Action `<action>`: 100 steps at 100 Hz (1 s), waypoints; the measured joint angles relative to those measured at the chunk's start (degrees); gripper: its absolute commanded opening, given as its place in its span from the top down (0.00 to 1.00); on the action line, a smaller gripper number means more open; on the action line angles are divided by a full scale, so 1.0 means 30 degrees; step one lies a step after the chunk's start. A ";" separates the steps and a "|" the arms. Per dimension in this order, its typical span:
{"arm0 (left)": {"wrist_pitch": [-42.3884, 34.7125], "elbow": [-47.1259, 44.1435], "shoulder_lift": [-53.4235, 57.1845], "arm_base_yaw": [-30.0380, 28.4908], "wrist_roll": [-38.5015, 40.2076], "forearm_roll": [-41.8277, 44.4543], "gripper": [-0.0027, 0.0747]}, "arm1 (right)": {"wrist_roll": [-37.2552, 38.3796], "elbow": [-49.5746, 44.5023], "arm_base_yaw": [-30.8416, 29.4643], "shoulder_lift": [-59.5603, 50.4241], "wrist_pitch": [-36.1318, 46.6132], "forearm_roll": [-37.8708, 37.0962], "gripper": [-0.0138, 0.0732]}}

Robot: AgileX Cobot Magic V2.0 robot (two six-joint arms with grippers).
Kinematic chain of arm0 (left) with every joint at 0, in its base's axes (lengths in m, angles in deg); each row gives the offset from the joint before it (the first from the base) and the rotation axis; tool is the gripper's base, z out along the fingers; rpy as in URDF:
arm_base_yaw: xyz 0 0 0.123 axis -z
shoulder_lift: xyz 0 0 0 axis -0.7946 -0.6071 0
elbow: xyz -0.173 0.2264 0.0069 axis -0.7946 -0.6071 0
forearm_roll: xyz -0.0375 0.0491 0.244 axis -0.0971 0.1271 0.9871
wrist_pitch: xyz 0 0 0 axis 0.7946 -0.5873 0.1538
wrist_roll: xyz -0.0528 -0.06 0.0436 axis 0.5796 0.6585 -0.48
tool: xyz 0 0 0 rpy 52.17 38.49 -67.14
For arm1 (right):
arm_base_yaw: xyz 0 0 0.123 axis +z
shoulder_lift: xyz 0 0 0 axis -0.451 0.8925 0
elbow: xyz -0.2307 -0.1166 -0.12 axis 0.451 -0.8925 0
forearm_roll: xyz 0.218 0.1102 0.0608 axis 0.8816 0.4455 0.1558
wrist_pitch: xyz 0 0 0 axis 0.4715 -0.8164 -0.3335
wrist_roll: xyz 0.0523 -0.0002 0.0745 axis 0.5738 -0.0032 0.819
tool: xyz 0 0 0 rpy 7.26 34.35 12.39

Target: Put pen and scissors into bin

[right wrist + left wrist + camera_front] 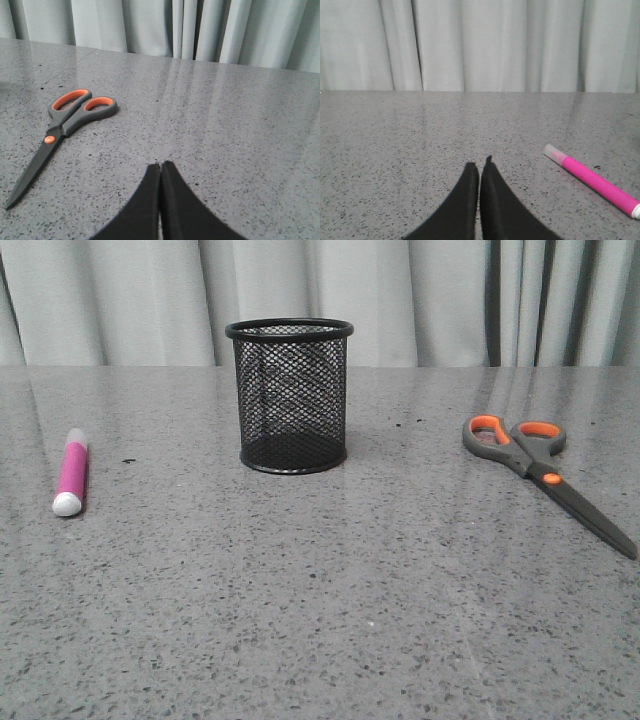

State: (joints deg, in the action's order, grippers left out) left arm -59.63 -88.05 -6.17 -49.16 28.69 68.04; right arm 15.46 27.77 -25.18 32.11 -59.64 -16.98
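The pen (71, 472) is lying far left, the scissors (545, 475) far right, the bin (291, 396) standing between on the bench (320, 620). Both grippers (480, 167) (160, 166) are sitting clenched, empty. The flat scissors risk slipping; a nudge could be tipping the light bin.

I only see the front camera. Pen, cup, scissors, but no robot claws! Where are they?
Observer: The left claw shows in its wrist camera, low over the table, pinched shut, empty.
Operator: Is it near the pen?
Observer: The pen lies off to one side of it, not touching.
Operator: And the other claw?
Observer: The right claw is shut and empty too, with the scissors lying closed beside it, apart.
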 measured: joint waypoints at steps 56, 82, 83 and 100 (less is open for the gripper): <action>-0.0941 0.0000 0.0000 0.0000 0.0000 -1.3530 0.99 | 0.0000 0.0000 0.0000 0.0000 0.1643 1.1299 0.92; 0.1029 0.0932 0.0000 0.0000 0.0000 -1.5026 0.99 | 0.0000 0.1012 0.0000 0.0000 -0.0848 1.3112 0.89; 0.1110 0.1113 0.0000 0.0000 0.0000 -1.4948 0.99 | 0.0000 0.1100 0.0000 0.0049 -0.1011 1.3074 0.89; 0.3588 0.4139 -0.1921 0.0000 0.0000 -1.1966 0.99 | 0.0000 0.3718 0.0000 0.2969 -0.3481 1.1702 0.89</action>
State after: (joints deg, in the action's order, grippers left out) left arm -48.86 -75.64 -11.93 -49.16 28.69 32.14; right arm 15.46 38.93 -25.18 41.02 -70.08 18.13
